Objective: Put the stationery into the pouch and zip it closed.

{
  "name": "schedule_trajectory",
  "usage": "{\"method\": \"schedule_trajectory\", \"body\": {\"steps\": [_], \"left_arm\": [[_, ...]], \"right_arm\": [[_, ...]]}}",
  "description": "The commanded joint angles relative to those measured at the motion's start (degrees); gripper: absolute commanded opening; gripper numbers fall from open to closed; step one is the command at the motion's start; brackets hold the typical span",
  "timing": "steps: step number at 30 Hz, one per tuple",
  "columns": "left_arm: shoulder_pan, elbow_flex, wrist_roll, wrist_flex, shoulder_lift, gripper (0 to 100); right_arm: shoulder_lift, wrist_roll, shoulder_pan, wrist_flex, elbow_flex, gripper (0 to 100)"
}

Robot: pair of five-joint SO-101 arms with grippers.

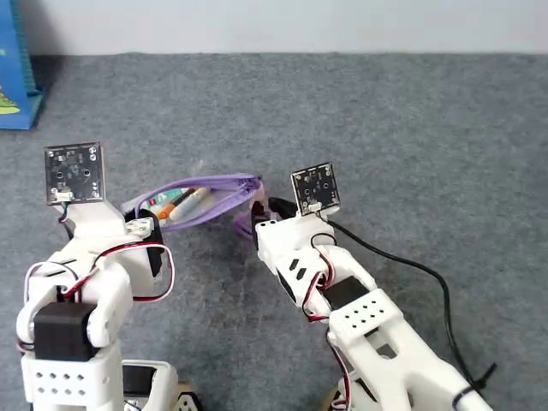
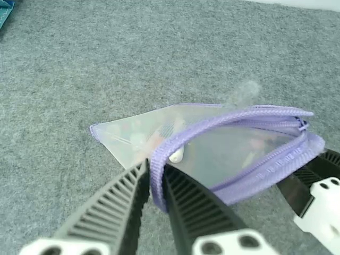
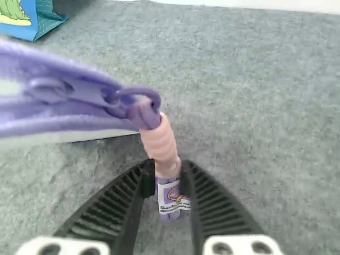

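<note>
1. Your left gripper (image 2: 154,169) is pinched almost fully shut on the purple zip band (image 2: 157,183) at the left end of the pouch (image 2: 223,143). The band runs straight through between the jaws.
2. Your right gripper (image 3: 166,166) is clamped on the pink ribbed zip pull (image 3: 162,141). Its purple tag (image 3: 171,201) hangs between the jaws.
3. The pull hooks onto the slider (image 3: 53,87), which sits at the pouch's right end.
4. In the high view the pouch (image 1: 205,199) lies mid-table, stretched left to right between the two grippers. The left gripper (image 1: 141,226) touches its left end and the right gripper (image 1: 255,219) is at its right end.
5. The mouth is open; the left wrist view shows the two zip bands apart along most of the length.
6. Pens (image 1: 181,204) lie inside the pouch, in its left half, and their orange and white parts show.
7. Room: the grey mat (image 1: 411,128) runs on far and right of the pouch, up to the pale wall (image 1: 282,26) at the far edge.
8. A blue box (image 1: 15,77) stands at the far-left edge, well apart from the pouch.
9. A black cable (image 1: 428,278) trails on the mat right of your right arm. Both arm bodies crowd the near side just in front of the pouch.
</note>
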Motion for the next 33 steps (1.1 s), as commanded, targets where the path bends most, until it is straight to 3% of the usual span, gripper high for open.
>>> {"method": "schedule_trajectory", "body": {"steps": [1,21,28,33], "left_arm": [[0.26,-0.4,0.0,-1.23,0.44,1],[0.26,-0.4,0.0,-1.05,0.44,1],[0.26,-0.4,0.0,-0.97,0.44,1],[0.26,-0.4,-0.09,-0.97,0.44,1]], "right_arm": [[0.13,-0.18,-2.68,0.48,-3.6,19.0],[0.66,-0.09,-0.92,0.4,-6.59,0.9],[0.13,0.62,-0.84,0.92,-5.63,0.9],[-5.41,6.24,-2.07,0.48,-1.32,0.8]]}}
